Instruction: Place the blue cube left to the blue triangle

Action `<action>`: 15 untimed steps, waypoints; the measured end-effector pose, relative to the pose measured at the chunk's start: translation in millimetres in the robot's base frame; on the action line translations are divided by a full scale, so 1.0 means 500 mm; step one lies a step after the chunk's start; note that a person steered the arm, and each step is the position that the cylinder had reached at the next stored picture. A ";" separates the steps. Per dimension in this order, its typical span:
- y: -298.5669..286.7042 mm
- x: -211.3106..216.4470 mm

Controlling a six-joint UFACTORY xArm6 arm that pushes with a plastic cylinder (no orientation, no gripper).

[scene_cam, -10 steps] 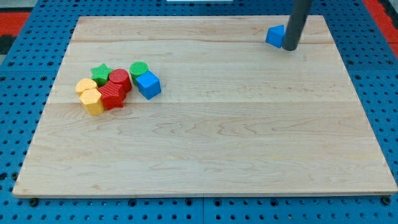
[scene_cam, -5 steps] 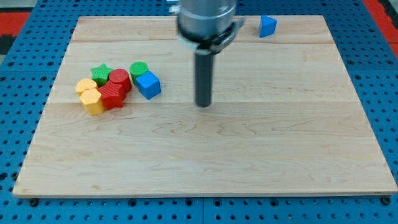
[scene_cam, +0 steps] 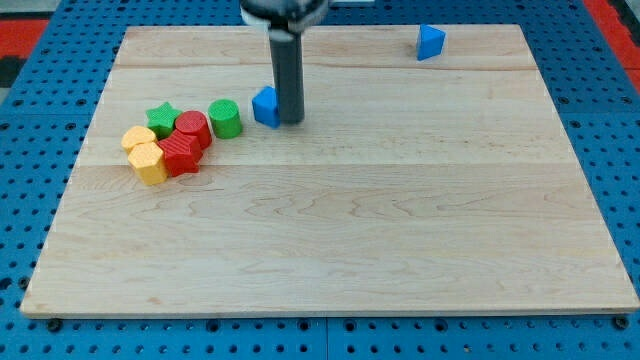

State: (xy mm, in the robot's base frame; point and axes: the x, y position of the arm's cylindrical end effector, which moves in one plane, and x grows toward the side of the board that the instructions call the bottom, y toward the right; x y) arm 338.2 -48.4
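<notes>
The blue cube (scene_cam: 265, 105) sits on the wooden board (scene_cam: 330, 250) left of centre, in its upper half. My tip (scene_cam: 290, 121) is right against the cube's right side, and the rod hides part of it. The blue triangle (scene_cam: 430, 42) lies near the board's top edge, right of centre, far from the cube and the tip.
A cluster lies at the view's left: a green star (scene_cam: 162, 117), a green cylinder (scene_cam: 225, 118), a red cylinder (scene_cam: 191, 129), a red block (scene_cam: 180, 155) and two yellow blocks (scene_cam: 147, 156). The green cylinder is just left of the blue cube.
The rod swept from the blue triangle to the board's left of centre. The blue cube has moved up and to the right, away from the cluster; the triangle shifted slightly left and up.
</notes>
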 end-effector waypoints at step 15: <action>-0.059 -0.292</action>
State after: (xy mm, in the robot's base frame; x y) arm 192.4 -78.1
